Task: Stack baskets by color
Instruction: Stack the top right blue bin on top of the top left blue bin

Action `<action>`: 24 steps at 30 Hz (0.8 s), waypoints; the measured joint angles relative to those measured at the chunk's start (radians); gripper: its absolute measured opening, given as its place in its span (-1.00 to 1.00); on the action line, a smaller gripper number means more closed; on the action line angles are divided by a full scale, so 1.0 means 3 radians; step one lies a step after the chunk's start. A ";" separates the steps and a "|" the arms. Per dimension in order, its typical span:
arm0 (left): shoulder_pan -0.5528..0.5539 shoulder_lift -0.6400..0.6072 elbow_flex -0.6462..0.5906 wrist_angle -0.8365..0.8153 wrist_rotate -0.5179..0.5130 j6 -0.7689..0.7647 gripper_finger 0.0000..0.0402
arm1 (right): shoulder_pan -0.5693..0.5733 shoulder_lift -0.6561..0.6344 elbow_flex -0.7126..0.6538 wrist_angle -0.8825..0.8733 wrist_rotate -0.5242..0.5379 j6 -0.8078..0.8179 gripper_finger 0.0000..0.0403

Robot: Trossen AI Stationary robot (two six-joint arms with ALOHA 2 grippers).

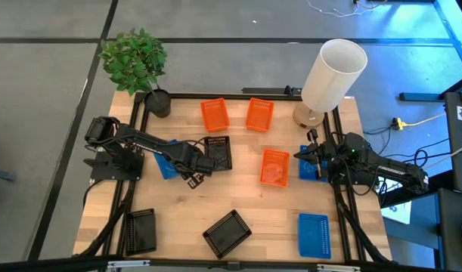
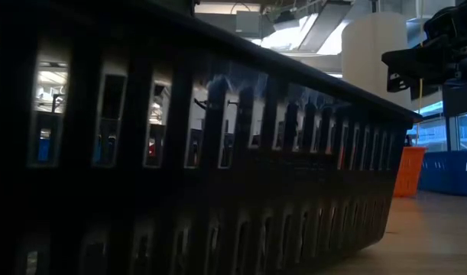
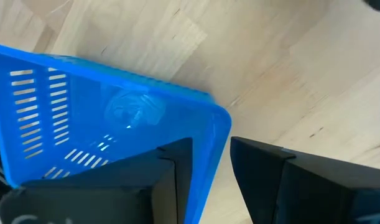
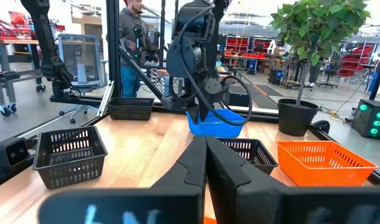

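Observation:
My left gripper (image 3: 211, 155) points down, open, over the corner of a blue basket (image 1: 164, 164) at the table's left. A black basket (image 1: 218, 152) lies just right of it. Three orange baskets (image 1: 214, 114) (image 1: 259, 114) (image 1: 274, 166) lie in the middle and far part. Two more black baskets (image 1: 140, 230) (image 1: 227, 231) and a blue one (image 1: 314, 234) sit along the near edge. My right gripper (image 4: 205, 152) waits shut and level at the right edge, beside another blue basket (image 1: 312, 168). My left gripper comes from above with one finger (image 3: 168, 180) inside the blue basket and the other (image 3: 270, 180) outside its wall, near a corner (image 3: 214, 130). A gap shows between the wall and the outer finger. Whether the inner finger touches the wall I cannot tell.
A potted plant (image 1: 156, 100) stands at the far left corner and a white cylinder lamp (image 1: 333, 74) at the far right. Black frame rails (image 1: 344, 219) run along the table's sides. The low view is filled by a black basket (image 2: 218, 191). A person (image 4: 130, 31) stands beyond the table.

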 joint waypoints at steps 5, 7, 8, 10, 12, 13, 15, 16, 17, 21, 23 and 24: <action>-0.0012 0.0013 0.0000 0.0064 -0.0001 0.0000 -0.51 | 0.0001 0.0000 0.0000 0.0000 0.0000 0.0000 -0.94; -0.0013 0.0022 -0.0003 0.0073 0.0000 0.0001 -0.51 | 0.0000 0.0000 0.0000 0.0000 0.0000 0.0000 -0.94; -0.0014 0.0022 -0.0003 0.0069 -0.0001 0.0001 -0.51 | 0.0001 0.0000 0.0000 0.0000 0.0000 0.0000 -0.94; -0.0014 0.0055 -0.0001 0.0079 -0.0002 0.0000 -0.51 | 0.0001 0.0000 0.0000 -0.0001 0.0000 0.0000 -0.94; -0.0014 0.0094 -0.0005 0.0076 0.0000 0.0001 -0.51 | 0.0000 0.0000 0.0001 -0.0002 0.0000 0.0000 -0.94; -0.0014 0.0101 -0.0005 0.0076 -0.0002 0.0000 -0.51 | 0.0001 0.0000 0.0000 -0.0001 -0.0001 0.0000 -0.94; -0.0014 0.0147 -0.0004 0.0092 -0.0002 0.0001 -0.51 | 0.0001 0.0001 0.0000 -0.0003 0.0000 0.0000 -0.94; -0.0014 0.0176 -0.0004 0.0098 -0.0002 0.0001 -0.51 | 0.0001 0.0001 0.0000 -0.0001 0.0000 0.0000 -0.94; -0.0014 0.0198 -0.0004 0.0099 -0.0001 0.0002 -0.51 | 0.0001 0.0001 0.0000 -0.0002 0.0000 0.0000 -0.94; -0.0014 0.0291 -0.0004 0.0099 -0.0003 0.0003 -0.51 | 0.0000 0.0001 0.0000 -0.0003 0.0000 0.0000 -0.94; -0.0014 0.0334 -0.0004 0.0100 -0.0002 0.0013 -0.51 | 0.0001 0.0001 0.0000 -0.0001 -0.0001 0.0000 -0.94; -0.0014 0.0348 -0.0004 0.0100 -0.0001 0.0053 -0.51 | 0.0001 0.0001 0.0000 -0.0002 0.0000 0.0000 -0.94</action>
